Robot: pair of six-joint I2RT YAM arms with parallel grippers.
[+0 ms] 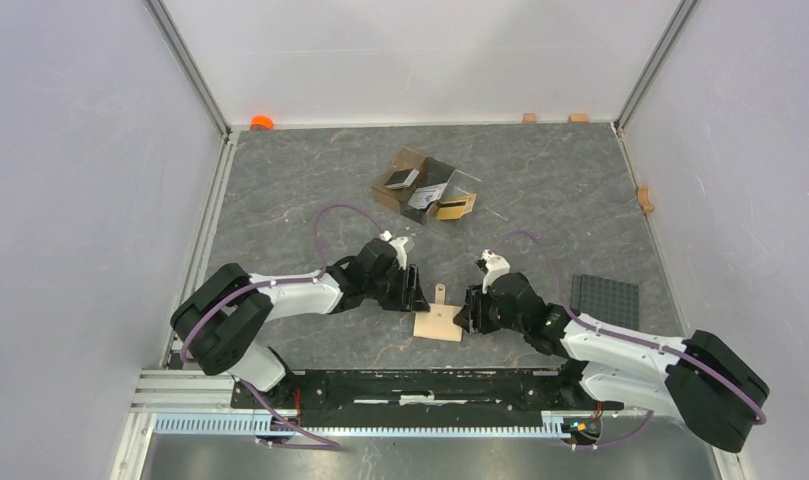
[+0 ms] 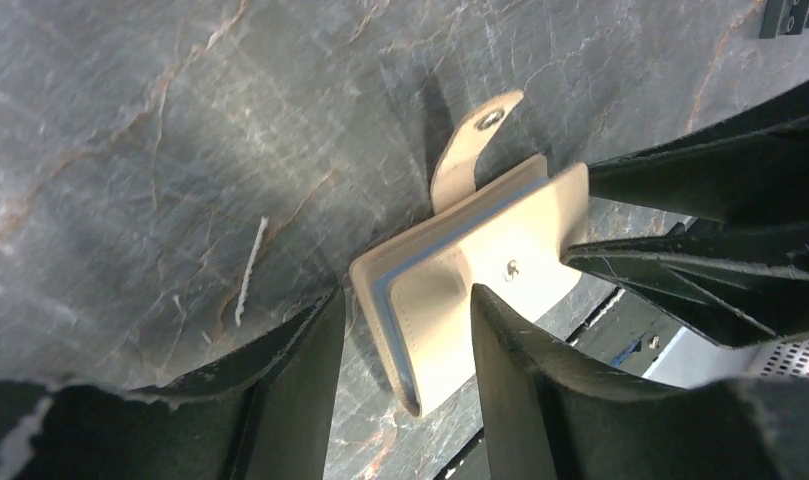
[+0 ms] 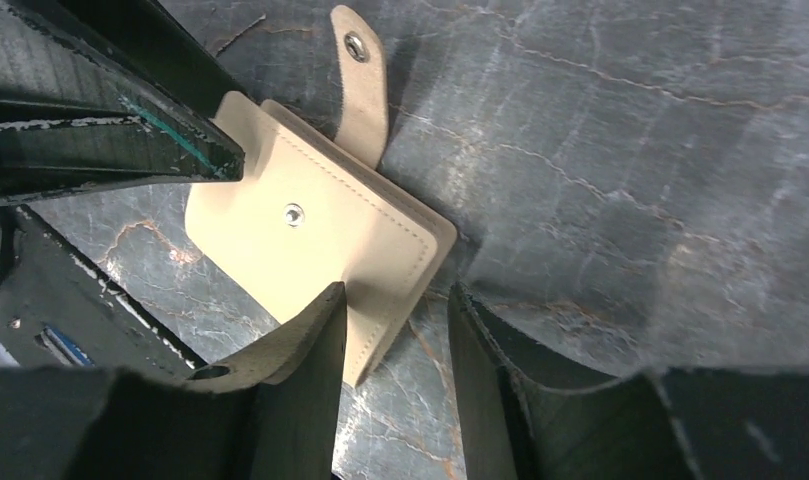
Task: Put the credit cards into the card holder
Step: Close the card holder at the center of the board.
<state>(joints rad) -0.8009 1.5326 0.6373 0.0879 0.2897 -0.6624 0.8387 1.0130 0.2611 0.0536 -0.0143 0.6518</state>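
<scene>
Straddling the card holder (image 1: 438,324), left end effector (image 2: 405,300) and right end effector (image 3: 395,295) are held half-open, empty; only the cover should be pinched.

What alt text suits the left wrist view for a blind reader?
A folded tan card holder, snap tab undone, lies on a grey table. The left gripper straddles one corner; the right gripper reaches the opposite edge.

Top camera overhead, far; wrist cameras close, seemingly downward, sharing card holder (image 2: 460,260).
</scene>
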